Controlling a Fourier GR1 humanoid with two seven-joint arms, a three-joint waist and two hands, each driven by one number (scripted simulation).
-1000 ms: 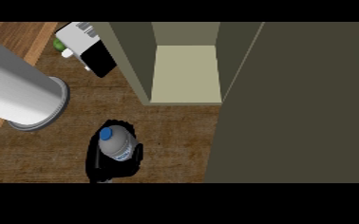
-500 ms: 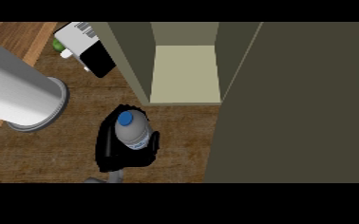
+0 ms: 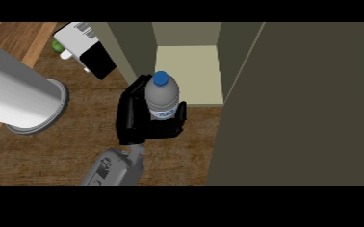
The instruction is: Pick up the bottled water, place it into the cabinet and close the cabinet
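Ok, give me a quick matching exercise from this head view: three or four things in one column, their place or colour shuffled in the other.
Things:
1. bottle cap
2. grey cylinder
3. cabinet shelf
4. hand

Descriptions:
A. pale, inside the open cabinet
B. black, curled round the bottled water
C. blue
D. at the view's left edge, on the counter

Pairs: 1-C, 2-D, 3-A, 4-B

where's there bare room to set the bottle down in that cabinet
The pale cabinet floor between the two side walls looks bare, right ahead of the bottled water held in the hand. It is crowded to the left: the grey cylinder and the white box.
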